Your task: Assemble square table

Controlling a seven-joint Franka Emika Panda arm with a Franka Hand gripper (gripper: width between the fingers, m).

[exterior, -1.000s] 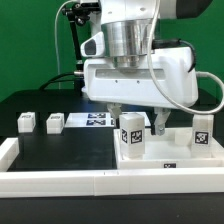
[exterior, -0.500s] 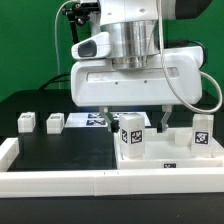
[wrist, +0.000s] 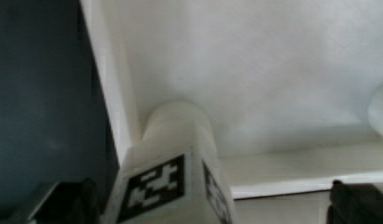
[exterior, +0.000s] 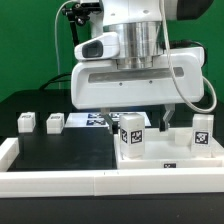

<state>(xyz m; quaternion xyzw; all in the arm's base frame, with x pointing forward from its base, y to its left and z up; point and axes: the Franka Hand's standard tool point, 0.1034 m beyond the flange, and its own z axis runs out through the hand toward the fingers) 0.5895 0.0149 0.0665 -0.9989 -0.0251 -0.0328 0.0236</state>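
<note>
The square table's white slab (exterior: 168,152) lies on the black surface at the exterior view's right, rimmed face up. Two tagged white posts stand upright on it, one near its left corner (exterior: 131,135) and one at the right (exterior: 201,128). Two more posts (exterior: 26,122) (exterior: 53,123) lie loose on the left. My gripper (exterior: 138,118) hangs over the slab, open, its fingers either side of the near-left post and clear of it. In the wrist view the post (wrist: 174,170) rises between the dark fingertips (wrist: 63,205), closer to one, with the slab (wrist: 259,80) below.
The marker board (exterior: 90,120) lies flat behind the slab. A long white rail (exterior: 90,182) edges the front of the black surface, with a raised end (exterior: 6,150) at the exterior view's left. A green wall stands behind the arm.
The hand has turned about its vertical axis to face the exterior camera squarely. Its fingers still stand as wide apart round the post. The posts and slab have not moved.
</note>
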